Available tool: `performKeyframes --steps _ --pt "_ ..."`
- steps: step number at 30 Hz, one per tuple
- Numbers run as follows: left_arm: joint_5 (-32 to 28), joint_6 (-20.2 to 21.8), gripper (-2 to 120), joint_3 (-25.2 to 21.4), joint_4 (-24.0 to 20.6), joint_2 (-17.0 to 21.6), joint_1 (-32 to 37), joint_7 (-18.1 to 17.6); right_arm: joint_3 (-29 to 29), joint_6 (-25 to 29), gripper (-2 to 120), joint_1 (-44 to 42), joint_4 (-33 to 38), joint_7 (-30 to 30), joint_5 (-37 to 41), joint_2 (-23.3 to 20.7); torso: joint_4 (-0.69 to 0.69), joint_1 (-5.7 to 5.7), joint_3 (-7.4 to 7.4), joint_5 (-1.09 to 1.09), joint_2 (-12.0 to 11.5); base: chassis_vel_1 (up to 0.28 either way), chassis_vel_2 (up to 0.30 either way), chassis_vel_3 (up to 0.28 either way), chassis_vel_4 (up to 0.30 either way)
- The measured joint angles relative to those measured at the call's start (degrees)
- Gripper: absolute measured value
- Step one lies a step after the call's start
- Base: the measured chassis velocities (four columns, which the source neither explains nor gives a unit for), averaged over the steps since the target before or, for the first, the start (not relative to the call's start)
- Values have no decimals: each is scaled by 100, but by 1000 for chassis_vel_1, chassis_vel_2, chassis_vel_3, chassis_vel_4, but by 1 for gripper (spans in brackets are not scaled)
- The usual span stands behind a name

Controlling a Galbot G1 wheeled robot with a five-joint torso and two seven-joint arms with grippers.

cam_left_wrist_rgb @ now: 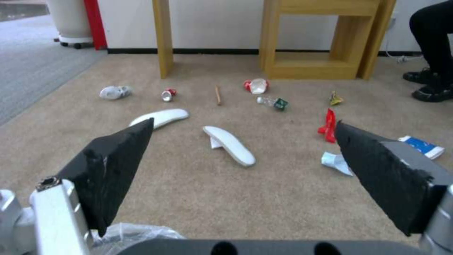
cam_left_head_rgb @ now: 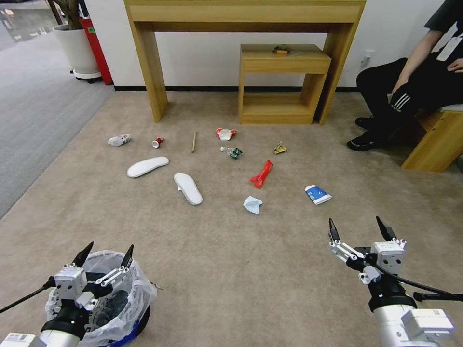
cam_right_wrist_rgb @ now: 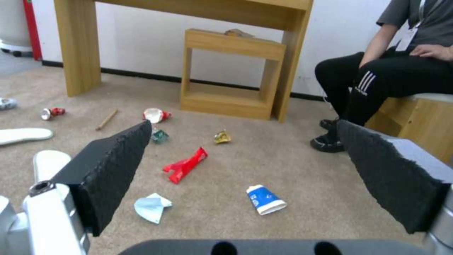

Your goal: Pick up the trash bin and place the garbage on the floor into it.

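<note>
Carpeted floor, litter scattered ahead of the robot. Left gripper (cam_left_head_rgb: 108,254): held low at the robot's near left, directly above the trash bin (cam_left_head_rgb: 123,289), jaws spread wide and holding nothing. Trash bin: dark round body with blue base, crinkly white bag lining draped over the rim, standing on the carpet beneath the left gripper; whether the gripper touches the bag cannot be told from this angle. Right gripper (cam_left_head_rgb: 359,229): held at the near right over bare carpet, jaws spread wide, empty. Garbage, far row near the wooden furniture, left to right: crumpled pale wrapper (cam_left_head_rgb: 119,140), crushed red can (cam_left_head_rgb: 157,142), wooden stick (cam_left_head_rgb: 194,141), red-white paper cup (cam_left_head_rgb: 225,134), clear bottle (cam_left_head_rgb: 232,152) just in front of the cup, small yellowish crumpled wrapper (cam_left_head_rgb: 280,148). Middle ground: two white slipper soles, one (cam_left_head_rgb: 147,166) lying to the left, the other (cam_left_head_rgb: 188,188) just right of it and nearer the robot; red wrapper (cam_left_head_rgb: 262,174); pale blue mask (cam_left_head_rgb: 252,205) nearer than the red wrapper; blue-white pack (cam_left_head_rgb: 317,194) to the right, the item nearest the right gripper. All litter lies flat on the carpet, well apart from the bin. Background: tall wooden table (cam_left_head_rgb: 243,14) against the wall with a small wooden shelf unit (cam_left_head_rgb: 282,82) under it.
</note>
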Motion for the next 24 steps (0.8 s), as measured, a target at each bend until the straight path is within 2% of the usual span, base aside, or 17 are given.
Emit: performKeyframes --steps 15,19,22,23,24 --pt "-276 218 100 -261 158 152 -89 20 -22 -126 100 74 -47 71 14 -10 0 0 0 0 0 0 0 0 0" --pt "-490 537 100 -422 314 325 -200 -52 -16 -137 100 75 -65 71 24 -13 0 0 0 -1 0 0 0 0 0" --pt "-747 1006 100 -769 684 734 -441 -91 -16 -156 100 74 -93 67 36 -14 1 0 0 -2 0 0 0 0 0" --pt "-747 1006 100 -769 684 734 -441 -91 -16 -156 100 74 -93 67 36 -14 1 0 0 -2 0 0 0 0 0" --pt "-810 1132 100 -899 832 902 -521 -122 -14 -167 100 71 -103 67 50 -15 -1 0 0 -3 0 0 0 0 0"
